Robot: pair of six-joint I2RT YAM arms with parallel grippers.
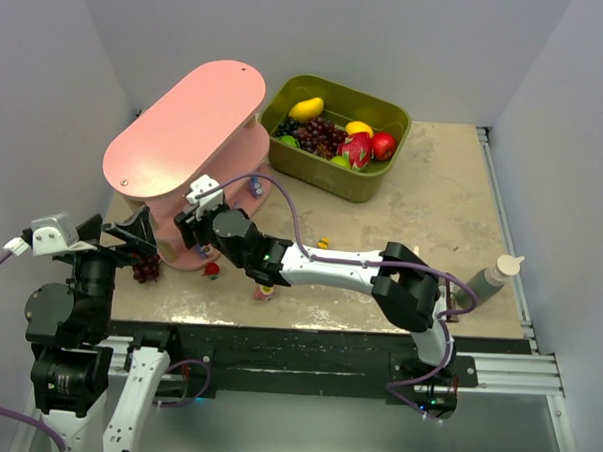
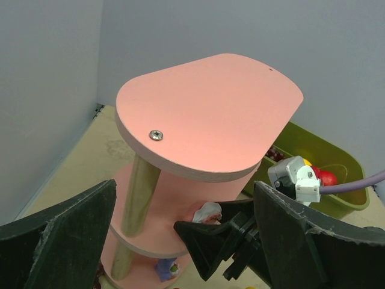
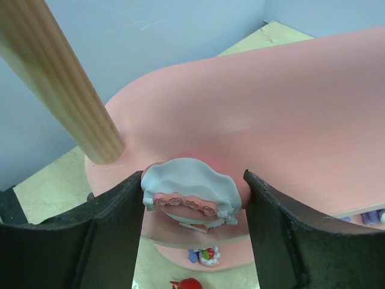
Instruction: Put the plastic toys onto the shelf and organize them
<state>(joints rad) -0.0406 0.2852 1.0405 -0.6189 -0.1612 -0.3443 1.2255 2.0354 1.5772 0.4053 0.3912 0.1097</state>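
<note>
Between the fingers of the right hand (image 3: 192,201), a grey-and-pink toy (image 3: 191,191) is clamped, with both fingers pressed against its sides. It is held just over the middle board (image 3: 289,114) of the shelf (image 1: 186,116), close to a wooden post (image 3: 60,84). Whether it already rests on that board cannot be told. The left hand (image 1: 133,235) is found wide apart and empty at the near left end of the shelf.

Progress is judged as partial. A purple-and-white toy (image 3: 207,255) is seen on the bottom board. A small purple toy (image 1: 255,189) is seen at the shelf's right end, though its board cannot be told. Nothing is carried on the top board (image 2: 210,108). On the counter (image 1: 432,212), a red toy (image 1: 211,270) and a pink toy (image 1: 264,292) are noted near the shelf foot, and a yellow toy (image 1: 323,244) beside the right arm. The release of the held toy and the collection of these three are judged outstanding.

The grip itself is shown closely only in the right wrist view. The loose toys, the olive bin (image 1: 328,182) of fruit and the grape bunch (image 1: 146,269) are shown together only from above. The gap between the top and middle boards, in which the right hand sits, is made plain in the left wrist view alone.
</note>
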